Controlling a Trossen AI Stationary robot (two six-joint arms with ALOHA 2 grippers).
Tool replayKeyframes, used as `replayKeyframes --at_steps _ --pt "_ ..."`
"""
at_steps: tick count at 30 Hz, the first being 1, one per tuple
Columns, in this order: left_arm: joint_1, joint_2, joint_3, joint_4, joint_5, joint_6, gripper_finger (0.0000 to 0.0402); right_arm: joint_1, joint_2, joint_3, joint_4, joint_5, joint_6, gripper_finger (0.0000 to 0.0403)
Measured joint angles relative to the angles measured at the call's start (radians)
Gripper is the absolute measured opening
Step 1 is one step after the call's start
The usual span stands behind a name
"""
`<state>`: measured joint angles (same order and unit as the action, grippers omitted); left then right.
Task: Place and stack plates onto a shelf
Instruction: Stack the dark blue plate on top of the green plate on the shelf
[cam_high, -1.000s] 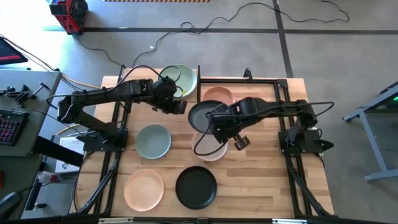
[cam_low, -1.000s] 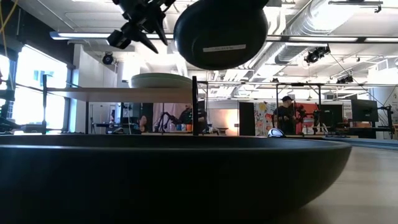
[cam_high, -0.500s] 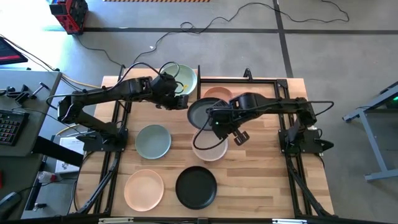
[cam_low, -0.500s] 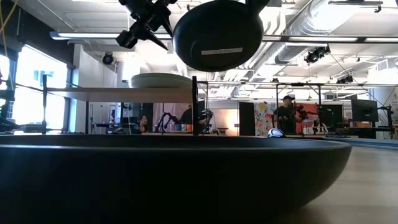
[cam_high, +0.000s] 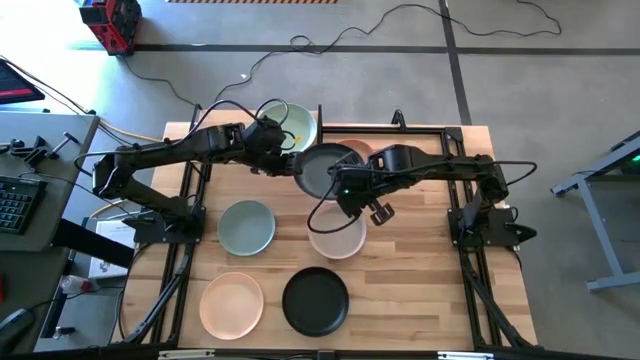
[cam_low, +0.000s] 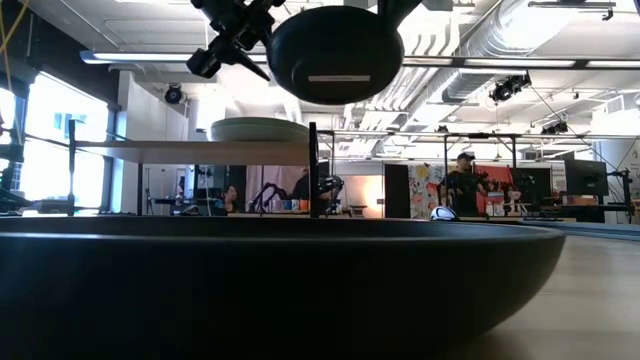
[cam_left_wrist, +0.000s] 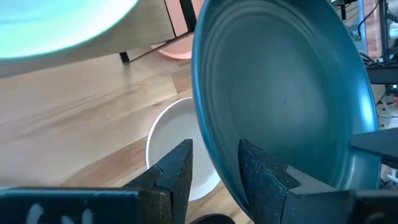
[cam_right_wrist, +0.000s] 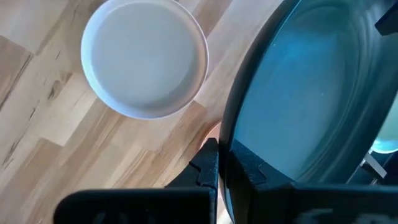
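Note:
My right gripper (cam_high: 343, 188) is shut on a black plate (cam_high: 322, 168) and carries it in the air beside the shelf (cam_low: 190, 152). A pale green plate (cam_high: 296, 124) rests on the shelf's board. My left gripper (cam_high: 295, 163) is open at the carried plate's opposite edge. Its fingers (cam_left_wrist: 180, 167) stand on either side of that rim (cam_left_wrist: 211, 146). On the table lie a salmon pink plate (cam_high: 352, 149), partly under the carried one, a cream plate (cam_high: 337, 237), a blue-grey plate (cam_high: 246, 227), a peach plate (cam_high: 231, 303) and a second black plate (cam_high: 316, 300). My right gripper pinches the black plate's rim (cam_right_wrist: 229, 144) on the side toward the table's near right, one finger (cam_right_wrist: 208, 163) under the plate and one on its inner face. The plate is lifted clear and slightly tilted, its underside (cam_low: 335, 60) showing in the low view. My left gripper straddles the rim; whether it touches cannot be told.
The shelf's black post (cam_low: 313, 170) stands just below the carried plate. The near black plate's wall (cam_low: 300, 290) fills the low view's foreground. Bare tabletop (cam_high: 420, 270) lies on the near right. People stand in the room beyond the table.
My right gripper has carried the black plate toward the table's far left, closer to the shelf and to my left gripper. My left gripper has barely moved, but the plate's rim now lies between its fingers.

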<state>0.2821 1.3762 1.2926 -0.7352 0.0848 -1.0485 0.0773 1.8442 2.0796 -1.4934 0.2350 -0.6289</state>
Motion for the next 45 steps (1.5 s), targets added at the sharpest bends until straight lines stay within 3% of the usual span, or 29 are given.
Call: replayKeyframes --at_steps 5,18,45 --pt "0.000 0.000 0.000 0.000 -0.010 0.003 0.0106 0.001 0.000 0.000 -0.013 -0.005 0.000 0.0000" --pt "0.000 0.000 0.000 -0.001 -0.018 0.045 0.0016 0.002 0.000 0.000 -0.001 -0.010 -0.006 0.0000" --pt "0.000 0.000 0.000 0.001 -0.067 0.108 0.0001 0.003 0.000 0.000 0.010 0.053 0.015 0.0001"
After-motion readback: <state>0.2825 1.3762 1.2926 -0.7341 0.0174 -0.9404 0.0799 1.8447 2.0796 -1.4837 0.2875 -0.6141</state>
